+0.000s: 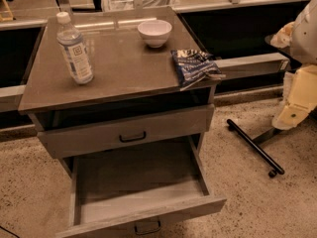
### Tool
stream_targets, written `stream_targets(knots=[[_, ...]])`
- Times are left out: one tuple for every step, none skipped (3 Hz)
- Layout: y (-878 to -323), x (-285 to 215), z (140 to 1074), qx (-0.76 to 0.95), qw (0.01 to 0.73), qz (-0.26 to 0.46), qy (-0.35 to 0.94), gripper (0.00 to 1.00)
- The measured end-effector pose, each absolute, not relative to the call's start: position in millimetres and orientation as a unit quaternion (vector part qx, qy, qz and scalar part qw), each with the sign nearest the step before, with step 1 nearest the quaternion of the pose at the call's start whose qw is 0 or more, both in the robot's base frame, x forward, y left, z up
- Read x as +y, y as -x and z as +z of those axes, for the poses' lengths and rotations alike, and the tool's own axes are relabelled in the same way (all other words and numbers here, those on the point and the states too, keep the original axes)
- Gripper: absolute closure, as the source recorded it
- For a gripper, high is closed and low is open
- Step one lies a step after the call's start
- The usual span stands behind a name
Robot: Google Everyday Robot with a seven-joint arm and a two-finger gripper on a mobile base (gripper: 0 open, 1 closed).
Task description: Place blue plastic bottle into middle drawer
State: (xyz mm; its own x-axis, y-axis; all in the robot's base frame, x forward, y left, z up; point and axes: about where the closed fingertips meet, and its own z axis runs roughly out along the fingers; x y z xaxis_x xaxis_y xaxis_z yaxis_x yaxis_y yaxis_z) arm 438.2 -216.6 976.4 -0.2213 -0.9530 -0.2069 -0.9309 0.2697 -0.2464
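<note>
The clear, white-capped blue plastic bottle point(74, 48) stands upright on the cabinet top point(126, 66); the gripper point(296, 105), far right, grips nothing.

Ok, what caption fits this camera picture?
Bottle on the cabinet top, drawer open below, gripper off to the right.

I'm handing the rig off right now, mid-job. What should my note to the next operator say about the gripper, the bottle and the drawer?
Gripper: at the right edge of the view, beside the cabinet, well apart from the bottle.
Clear plastic water bottle with white cap and pale label: upright on the left of the grey cabinet top, not grasped.
Wide grey wooden drawer: pulled out below; the bottle is not in it.
Done: drawer open.
Left: reach, grasp the bottle, and set it in the drawer.
Leave the small white bowl and the dark blue foil snack bag alone.
</note>
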Motion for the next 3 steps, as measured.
stream_targets(knots=[[-438.3,-216.5,976.4,0.781,0.159,-0.035,0.603,0.0],[-476.7,-174.3,977.8,0.744,0.182,-0.018,0.643,0.0],[-547.2,-69.6,988.2,0.657,0.266,0.043,0.704,0.0]])
